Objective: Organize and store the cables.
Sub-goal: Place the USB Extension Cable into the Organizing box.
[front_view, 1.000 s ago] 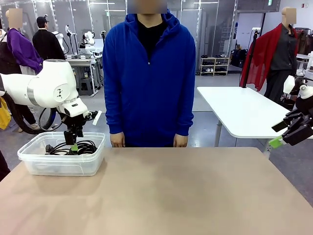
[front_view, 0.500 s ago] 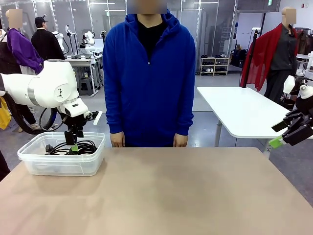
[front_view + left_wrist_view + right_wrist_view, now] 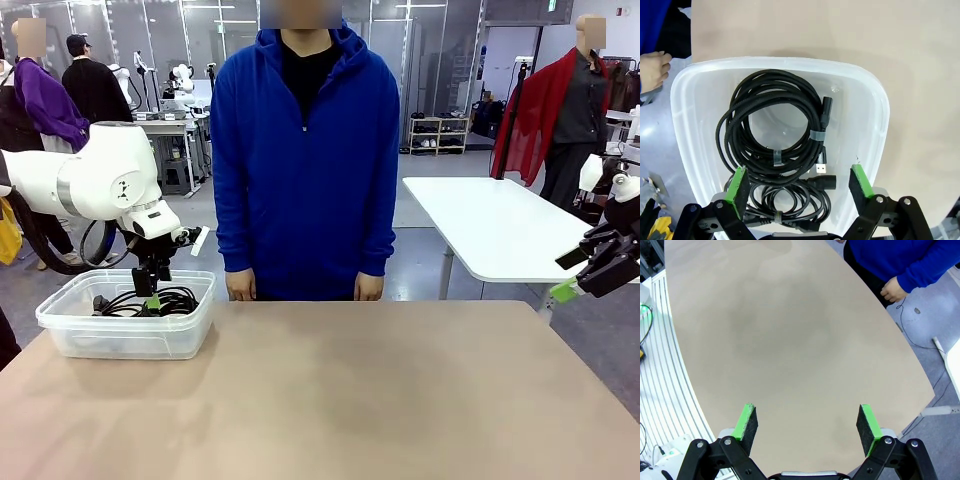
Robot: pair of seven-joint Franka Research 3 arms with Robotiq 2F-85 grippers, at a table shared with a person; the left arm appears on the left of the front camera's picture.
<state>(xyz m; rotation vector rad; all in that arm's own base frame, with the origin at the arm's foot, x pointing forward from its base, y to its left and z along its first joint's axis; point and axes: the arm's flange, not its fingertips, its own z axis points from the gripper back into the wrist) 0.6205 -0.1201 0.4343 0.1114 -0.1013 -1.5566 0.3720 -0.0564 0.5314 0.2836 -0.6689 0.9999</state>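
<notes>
I count two coils of black cables (image 3: 771, 131) in one clear tub (image 3: 682, 130). My left claw (image 3: 799, 183) and right claw (image 3: 807, 427) are both wide open, holding nothing.

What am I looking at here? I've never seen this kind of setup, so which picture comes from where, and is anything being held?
These are two white robot arms at a tan table, with a person in a blue hoodie standing at the far side. The front view comes from a fixed camera between the arms. The other two come from cameras on each wrist, looking down past the green-padded fingers. The left gripper hangs open over a clear plastic bin at the table's left end. Inside lie the cables, black cords wound into coils. It holds nothing. The right gripper is also open and holds nothing, off the table's right edge, looking across bare tabletop.
</notes>
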